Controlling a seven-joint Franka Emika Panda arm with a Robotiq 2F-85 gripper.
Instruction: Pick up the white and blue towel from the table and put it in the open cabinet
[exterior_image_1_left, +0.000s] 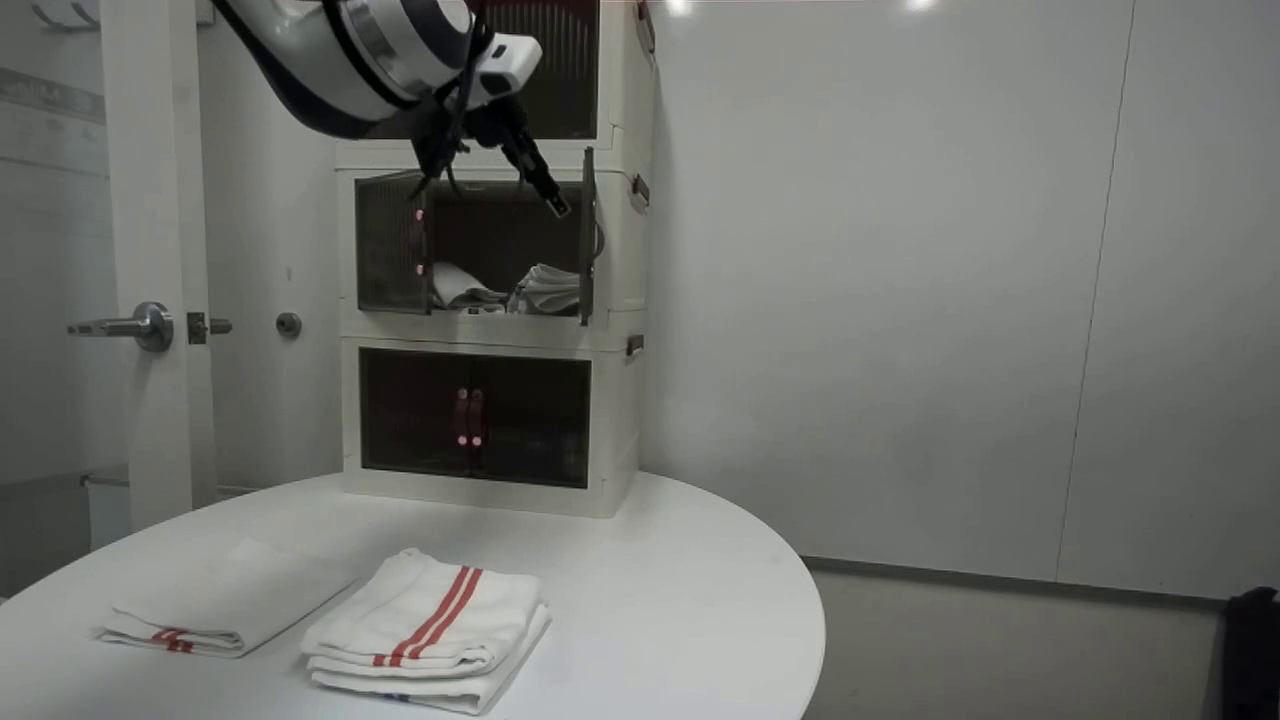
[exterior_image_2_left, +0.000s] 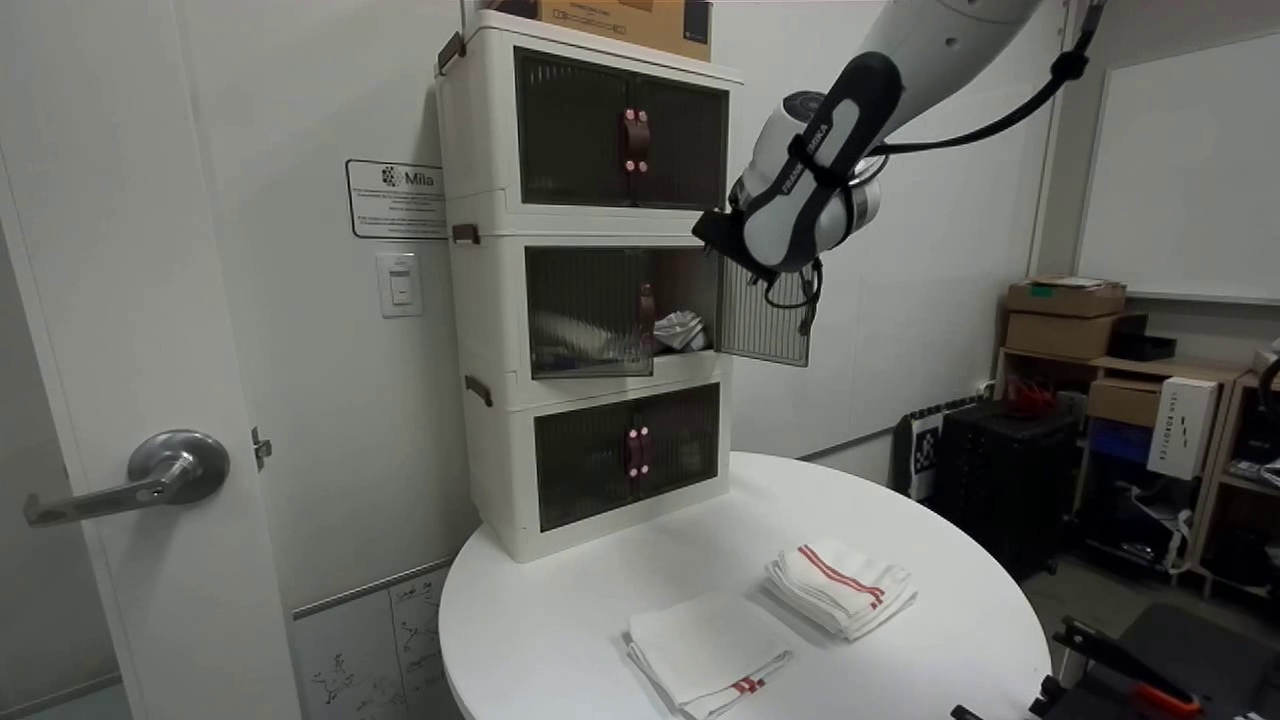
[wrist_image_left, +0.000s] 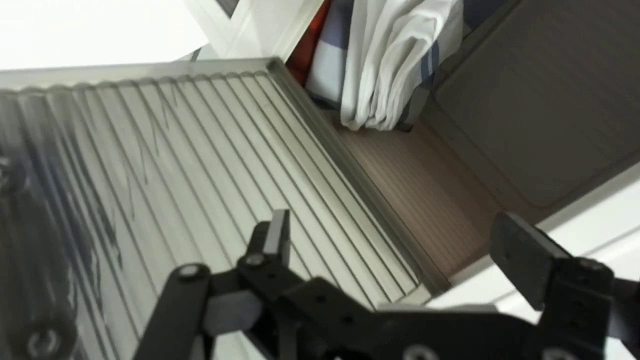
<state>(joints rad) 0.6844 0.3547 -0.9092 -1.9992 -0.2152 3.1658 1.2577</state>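
Observation:
Inside the open middle cabinet (exterior_image_1_left: 470, 326) (exterior_image_2_left: 485, 330), the white and blue towel (wrist_image_left: 387, 65) rests folded on the floor, its blue stripes showing in the wrist view. Two pale cloths appear in there in an exterior view, at left (exterior_image_1_left: 458, 284) and right (exterior_image_1_left: 548, 290); their stripes are too small to tell. My gripper (wrist_image_left: 395, 237) is open, nothing between its fingers, apart from the towel and before the cabinet opening. One of its fingers (exterior_image_1_left: 540, 180) points down past the opening's top. On the table (exterior_image_1_left: 690, 600) sits a red-striped stack (exterior_image_1_left: 440, 610) (exterior_image_2_left: 845, 590), whose lower cloth shows a small blue mark.
Both cabinet doors stand swung outward: left door (exterior_image_1_left: 390, 245) (exterior_image_2_left: 588, 312), right door (exterior_image_1_left: 588, 240) (exterior_image_2_left: 765, 312). A ribbed door (wrist_image_left: 200, 165) fills much of the wrist view. Another white cloth (exterior_image_1_left: 235, 595) (exterior_image_2_left: 705, 645) with red stripes lies beside the stack. Upper unit (exterior_image_2_left: 620, 130) and lower unit (exterior_image_2_left: 625, 455) are closed.

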